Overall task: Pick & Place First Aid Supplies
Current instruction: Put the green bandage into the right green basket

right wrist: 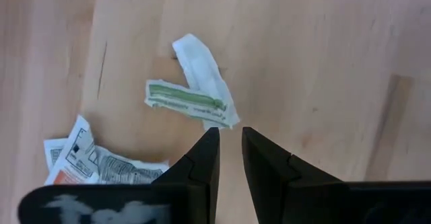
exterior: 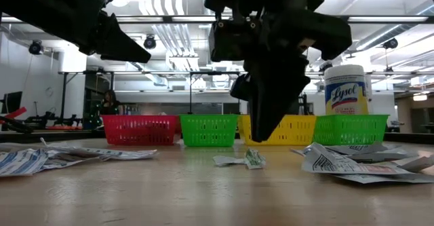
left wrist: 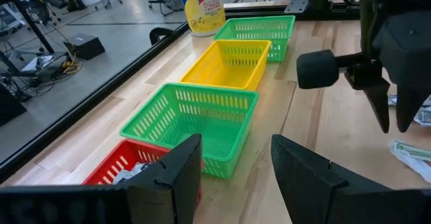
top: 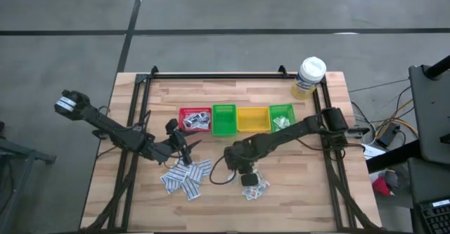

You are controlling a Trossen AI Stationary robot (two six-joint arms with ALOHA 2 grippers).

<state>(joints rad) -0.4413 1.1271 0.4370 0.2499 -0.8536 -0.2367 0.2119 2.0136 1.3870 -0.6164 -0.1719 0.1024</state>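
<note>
From above, your right gripper (top: 247, 171) hangs over the table (top: 316, 192) in front of the bins, with loose packets (top: 254, 187) just below it and a larger pile (top: 184, 178) to the left, near the left gripper (top: 179, 148). Some supplies already lie in the red bin (top: 195, 119) and the far green bin (top: 281, 117).

At table height, a green-print packet (exterior: 245, 160) lies flat and slightly curled: paper-thin, light, floppy, so expect it to slide or buckle.

Your left wrist shows the left jaws well apart and empty, facing the near green bin (left wrist: 195, 126) and yellow bin (left wrist: 229, 62).

Your right wrist shows the jaws nearly closed, holding nothing, just short of the green-striped packet (right wrist: 185, 99) crossing a white strip (right wrist: 199, 66). Pinch where an edge lifts off the wood.
</note>
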